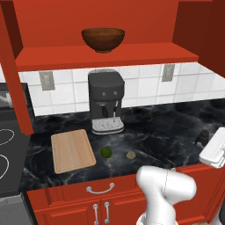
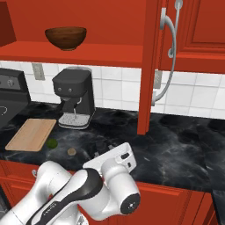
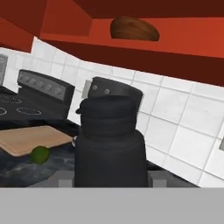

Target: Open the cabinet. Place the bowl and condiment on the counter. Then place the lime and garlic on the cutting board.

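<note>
The red cabinet stands open, its right door [image 2: 189, 35] swung out and its left door [image 1: 15, 74] edge-on. The brown bowl [image 1: 103, 39] [image 2: 65, 38] sits on the cabinet's shelf. My gripper [image 3: 111, 179] is shut on the dark condiment shaker [image 3: 109, 148], held upright low over the right front of the counter [image 1: 167, 132]; the shaker [image 1: 202, 137] shows just left of my white hand [image 1: 214, 151]. I cannot tell whether it touches the counter. The lime [image 1: 106, 152] and garlic [image 1: 130, 154] lie on the counter right of the cutting board [image 1: 72, 150], which is bare.
A dark coffee machine [image 1: 106, 101] stands against the tiled wall behind the lime. A stove [image 1: 6, 149] borders the counter on the left. Lower red cabinets and a drawer [image 1: 100, 190] run below the front edge.
</note>
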You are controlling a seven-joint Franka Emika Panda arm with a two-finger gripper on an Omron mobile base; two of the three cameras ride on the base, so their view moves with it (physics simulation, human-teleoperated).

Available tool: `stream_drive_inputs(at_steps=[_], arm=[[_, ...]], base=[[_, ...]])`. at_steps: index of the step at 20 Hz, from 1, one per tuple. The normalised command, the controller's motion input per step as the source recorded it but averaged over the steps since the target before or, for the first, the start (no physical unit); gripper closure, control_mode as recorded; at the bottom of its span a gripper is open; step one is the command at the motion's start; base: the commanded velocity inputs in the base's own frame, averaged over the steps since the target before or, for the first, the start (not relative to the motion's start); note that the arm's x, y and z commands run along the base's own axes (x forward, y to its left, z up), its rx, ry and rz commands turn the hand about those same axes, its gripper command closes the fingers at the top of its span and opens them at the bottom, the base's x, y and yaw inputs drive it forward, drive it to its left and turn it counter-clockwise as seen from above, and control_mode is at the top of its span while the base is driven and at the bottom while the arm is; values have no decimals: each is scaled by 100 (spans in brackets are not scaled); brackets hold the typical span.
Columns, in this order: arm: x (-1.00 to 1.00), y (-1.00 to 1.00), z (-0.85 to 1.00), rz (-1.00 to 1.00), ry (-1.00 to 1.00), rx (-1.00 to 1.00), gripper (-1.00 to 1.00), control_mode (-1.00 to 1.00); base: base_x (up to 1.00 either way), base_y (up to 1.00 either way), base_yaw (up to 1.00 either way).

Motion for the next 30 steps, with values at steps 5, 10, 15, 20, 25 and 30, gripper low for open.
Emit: stream_drive_inputs(at_steps=[5, 10, 15, 20, 25, 30], arm=[[0, 0, 0, 7, 0, 0, 100, -100], [0, -7, 0, 12, 0, 0, 100, -100], [0, -21, 0, 11, 4, 6, 100, -100], [2, -19, -14, 9, 5, 10, 100, -100], [11, -1, -21, 6, 10, 8, 100, -100], [3, 0, -4, 1, 4, 2, 100, -100]], base=[[0, 0, 0], [0, 0, 0], [0, 0, 0], [0, 0, 0], [0, 0, 0], [0, 0, 0]])
